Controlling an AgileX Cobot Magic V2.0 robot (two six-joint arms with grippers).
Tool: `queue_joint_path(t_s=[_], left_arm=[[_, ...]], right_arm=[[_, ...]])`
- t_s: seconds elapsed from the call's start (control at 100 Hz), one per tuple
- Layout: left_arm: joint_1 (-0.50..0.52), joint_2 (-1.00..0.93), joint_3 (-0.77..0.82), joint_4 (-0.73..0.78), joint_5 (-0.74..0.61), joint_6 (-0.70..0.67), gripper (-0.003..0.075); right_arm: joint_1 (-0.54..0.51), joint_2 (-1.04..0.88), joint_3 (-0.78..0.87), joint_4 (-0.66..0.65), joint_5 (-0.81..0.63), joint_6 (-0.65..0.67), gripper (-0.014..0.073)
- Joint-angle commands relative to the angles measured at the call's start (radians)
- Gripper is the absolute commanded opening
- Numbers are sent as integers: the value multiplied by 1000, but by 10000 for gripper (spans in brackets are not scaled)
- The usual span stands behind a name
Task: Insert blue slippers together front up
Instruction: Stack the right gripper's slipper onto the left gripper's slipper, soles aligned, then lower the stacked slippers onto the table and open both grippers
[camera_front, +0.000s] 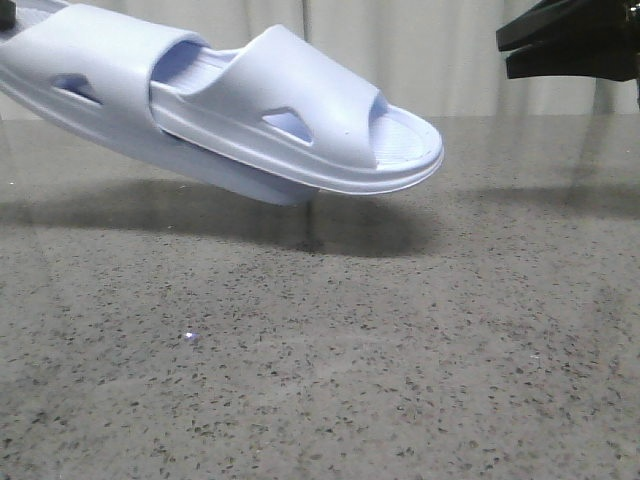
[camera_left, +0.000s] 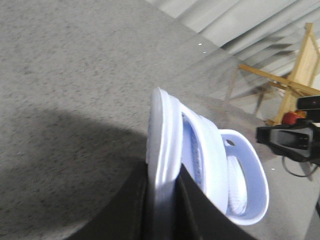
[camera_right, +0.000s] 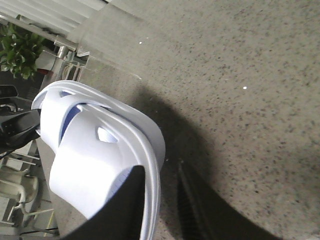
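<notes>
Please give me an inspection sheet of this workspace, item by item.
Surface: speckled grey table, shadow under the slippers.
Job's things: blue slippers nested together, lifted off the table, tilted.
Clutter: nothing seen.
Grippers: left gripper jaws shut on the slippers' edge; right gripper jaws open, apart from them.
Cables: dark cable by the right gripper.
Surroundings: curtain, wooden frame, plant.

Nested blue slippers (camera_left: 210, 165) — between left gripper (camera_left: 165, 210) fingers
</notes>
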Motion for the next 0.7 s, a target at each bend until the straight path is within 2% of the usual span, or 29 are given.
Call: queue_joint_path(t_s=[0.0,0.16,0.43,0.52,0.69], left_arm=[[1,-27,-1,-69,-7,15,15],[1,-25,28,-61,-48,41,16],[1,-25,28,62,-100,41,32],[1,-25,28,89,-112,41,105],[1,-25,28,107,-137,41,322]], right_arm=[[-20,-57,-29,26,117,-13,120],[-23,-87,-29,16,103,-13,120],[-23,-104,-29,11,104,-10,120],[-23,-104,-29,9,107,-6,120],[-23,-104,-29,4,107,2,120]])
